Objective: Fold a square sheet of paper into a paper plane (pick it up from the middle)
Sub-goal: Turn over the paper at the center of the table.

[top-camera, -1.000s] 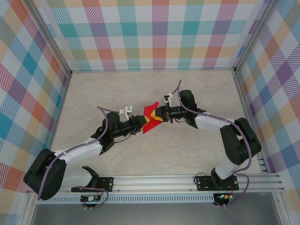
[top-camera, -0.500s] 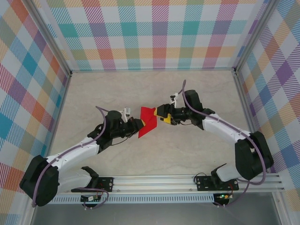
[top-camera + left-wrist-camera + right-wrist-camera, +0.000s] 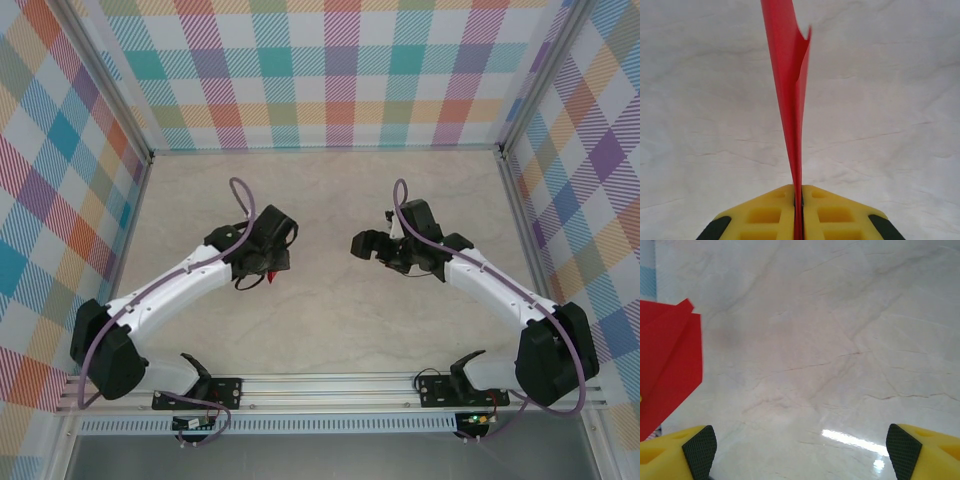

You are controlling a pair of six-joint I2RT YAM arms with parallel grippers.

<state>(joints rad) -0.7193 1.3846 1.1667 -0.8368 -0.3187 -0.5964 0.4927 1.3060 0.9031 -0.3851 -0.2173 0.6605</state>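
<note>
The red paper plane (image 3: 790,90), folded flat, is pinched edge-on between the yellow fingers of my left gripper (image 3: 798,192), which is shut on it. From above, the left gripper (image 3: 270,270) points down at the table left of centre, and just a red tip of the paper (image 3: 271,281) pokes out under it. My right gripper (image 3: 358,244) hangs open to the right of centre, apart from the paper, with nothing between its fingers. In the right wrist view the gripper (image 3: 800,450) stands wide open over bare table, with the folded red paper (image 3: 670,365) at the left edge.
The pale marble-look tabletop (image 3: 320,320) is fenced by checked walls (image 3: 320,70) at the back and both sides. An aluminium rail (image 3: 330,385) carrying the arm bases runs along the near edge.
The right gripper opened, let go of the paper and drew back to the right. The left arm swung left with the paper and turned its gripper downward.
</note>
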